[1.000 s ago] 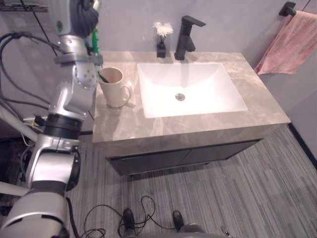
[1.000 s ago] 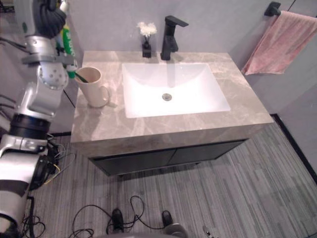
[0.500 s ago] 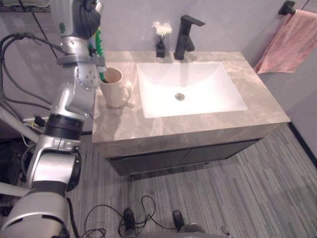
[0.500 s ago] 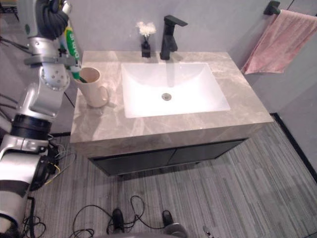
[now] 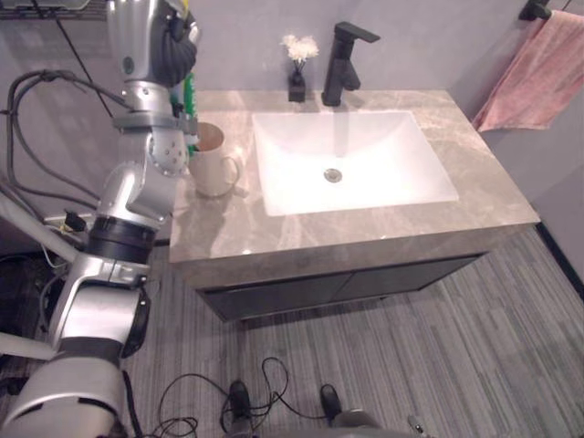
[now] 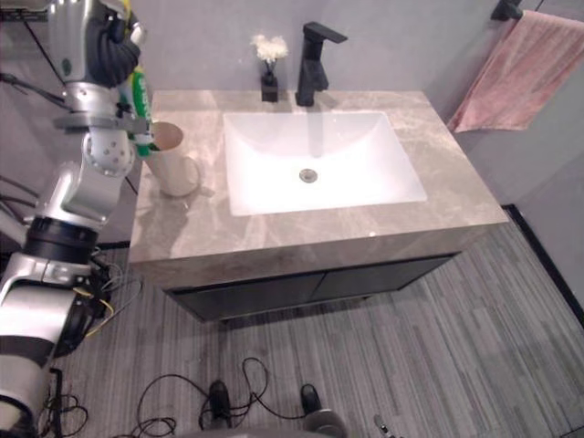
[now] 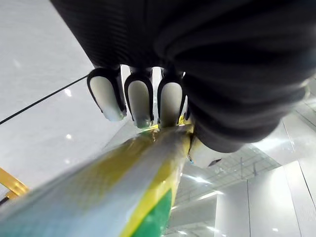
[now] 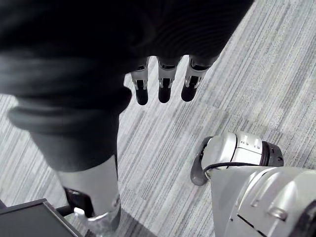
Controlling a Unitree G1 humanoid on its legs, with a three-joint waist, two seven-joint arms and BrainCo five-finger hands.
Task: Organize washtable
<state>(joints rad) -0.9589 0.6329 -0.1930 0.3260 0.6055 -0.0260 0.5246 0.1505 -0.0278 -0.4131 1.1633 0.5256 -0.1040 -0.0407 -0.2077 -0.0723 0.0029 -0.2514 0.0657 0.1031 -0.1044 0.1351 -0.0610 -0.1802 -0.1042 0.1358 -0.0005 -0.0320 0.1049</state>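
My left hand (image 5: pixel 171 38) is raised over the counter's left end, shut on a green and yellow toothpaste tube (image 5: pixel 190 99). The tube hangs down from the fist, its lower end at the mouth of a beige mug (image 5: pixel 215 167) standing left of the sink. In the left wrist view the fingers (image 7: pixel 138 100) curl round the tube (image 7: pixel 129 189). My right hand (image 8: pixel 162 81) hangs over the striped floor with relaxed fingers and holds nothing.
A white basin (image 5: pixel 349 160) is sunk in the grey marble counter (image 5: pixel 365 233). A black tap (image 5: pixel 344 55) and a small black vase of white flowers (image 5: pixel 297 66) stand behind it. A pink towel (image 5: pixel 534 68) hangs on the right wall.
My left hand has brought the tube down and a little to the right, so its lower end now meets the mug's mouth. The camera has shifted slightly.
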